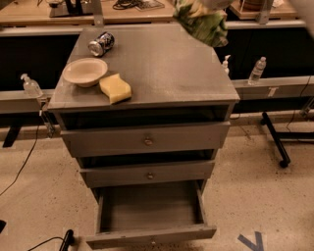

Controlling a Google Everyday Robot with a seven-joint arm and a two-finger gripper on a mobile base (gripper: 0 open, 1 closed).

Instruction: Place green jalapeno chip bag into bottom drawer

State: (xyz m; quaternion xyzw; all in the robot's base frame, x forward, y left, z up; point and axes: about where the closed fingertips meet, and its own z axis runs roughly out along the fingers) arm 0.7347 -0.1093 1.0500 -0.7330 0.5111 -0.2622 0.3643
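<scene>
The green jalapeno chip bag [202, 23], crumpled shiny green foil with pale patches, hangs in the air above the back right corner of the cabinet top [167, 63]. My gripper [210, 4] shows only as a pale part at the top edge, right over the bag and shut on its upper end. Most of the rest of the arm is out of view. The bottom drawer [151, 210] is the lowest of three grey drawers. It is pulled open toward the front, and its inside shows bare.
On the cabinet top stand a tan bowl [84, 71], a yellow sponge block [115, 88] and a soda can [101, 43] lying on its side. The two upper drawers stand slightly ajar. Plastic bottles [257, 70] stand on rails at both sides. A dark stand leg [274, 139] lies on the floor at right.
</scene>
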